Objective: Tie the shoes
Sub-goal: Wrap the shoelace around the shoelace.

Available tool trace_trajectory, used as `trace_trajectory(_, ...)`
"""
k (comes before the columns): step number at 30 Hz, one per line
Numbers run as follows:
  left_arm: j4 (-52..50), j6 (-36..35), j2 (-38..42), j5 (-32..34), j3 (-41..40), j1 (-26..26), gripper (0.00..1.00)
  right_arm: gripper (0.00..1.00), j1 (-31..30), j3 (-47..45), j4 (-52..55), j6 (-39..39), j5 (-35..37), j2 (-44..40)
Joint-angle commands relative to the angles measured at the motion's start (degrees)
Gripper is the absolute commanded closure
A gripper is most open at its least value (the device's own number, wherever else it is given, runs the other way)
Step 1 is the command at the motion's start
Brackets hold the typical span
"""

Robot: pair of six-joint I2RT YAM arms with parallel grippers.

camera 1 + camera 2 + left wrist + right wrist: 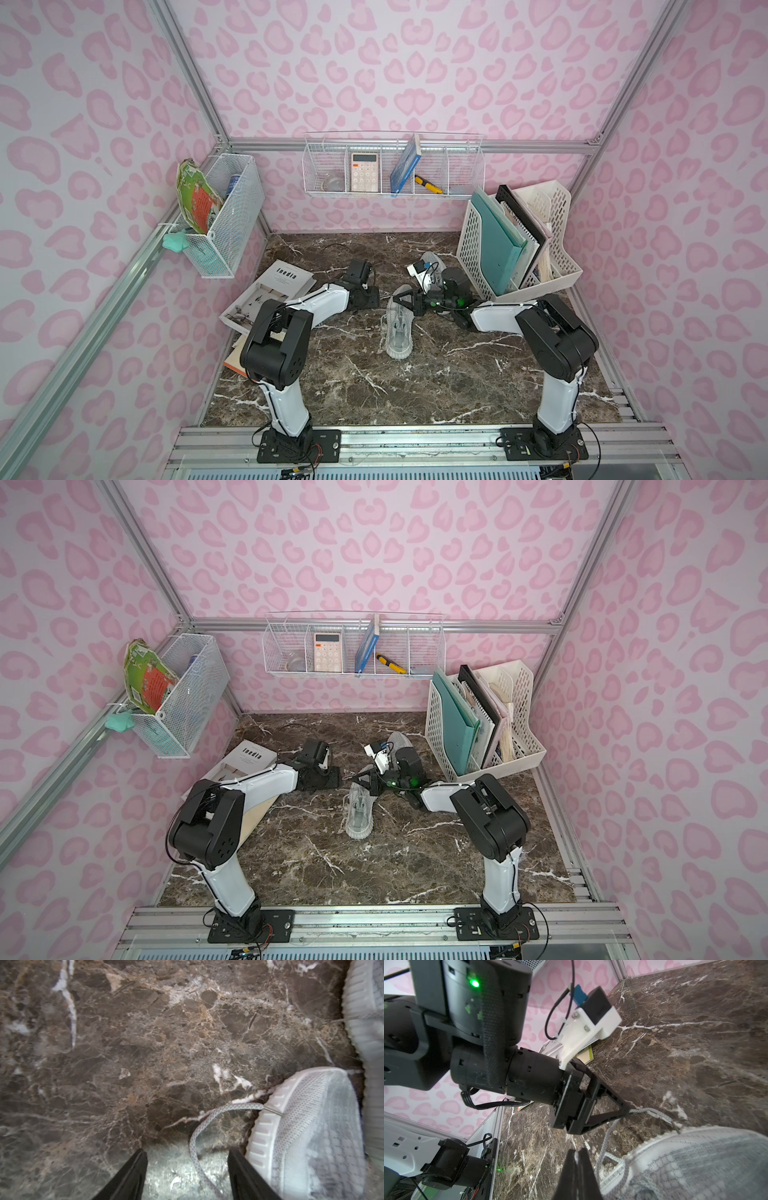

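Note:
One grey knit shoe (399,328) lies mid-table in both top views, toe toward the back. The other shoe (434,261) lies behind it, partly hidden by my right arm. My left gripper (187,1150) is open, low over the marble beside the near shoe (311,1126), and a loose lace (195,1140) lies on the table between its fingers. My right gripper (576,1153) is shut over that shoe's toe (695,1163), next to loops of lace (608,1159). A pale sliver shows between its tips; I cannot tell what it is.
A closed magazine (270,295) lies at the left under my left arm. A white file organiser (519,249) stands at the back right. Wire baskets (390,166) hang on the back and left walls. The marble table (415,386) stretches forward to the arm bases.

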State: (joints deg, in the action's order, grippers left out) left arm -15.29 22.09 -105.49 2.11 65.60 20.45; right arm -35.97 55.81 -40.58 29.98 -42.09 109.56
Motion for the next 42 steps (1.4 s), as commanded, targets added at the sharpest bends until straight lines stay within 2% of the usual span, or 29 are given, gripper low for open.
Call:
trace_trajectory(1,-4.88,-1.56,-2.06,4.32,1.84,0.62,0.40,1.00,0.09,-0.09,-3.16,0.35,-0.72,-0.09)
trace_trajectory(6,-5.87,-1.96,-4.37,4.64,2.67,1.43,0.50,1.00,0.18,-0.11,-3.19,0.47,-0.72,-0.15)
trace_trajectory(18,-4.23,-1.42,-4.33,2.47,1.57,1.70,1.00,1.00,0.12,-0.59,-3.81,1.48,0.13,0.35)
trace_trajectory(23,-3.42,-0.83,2.02,1.84,-1.49,1.70,1.00,1.00,0.08,-0.76,-2.40,2.21,2.50,-0.46)
trace_trajectory(29,-0.69,0.19,13.30,-3.16,-8.69,1.88,1.00,1.00,-0.19,0.18,0.83,2.94,4.73,-0.49)
trace_trajectory(34,-2.49,-1.19,16.68,-5.52,-10.24,2.85,1.00,1.00,-0.17,1.16,1.71,4.15,4.55,-0.12)
trace_trajectory(42,0.15,-1.93,22.58,-2.51,-14.52,6.58,1.00,1.00,-0.22,2.61,6.22,5.00,5.93,0.40)
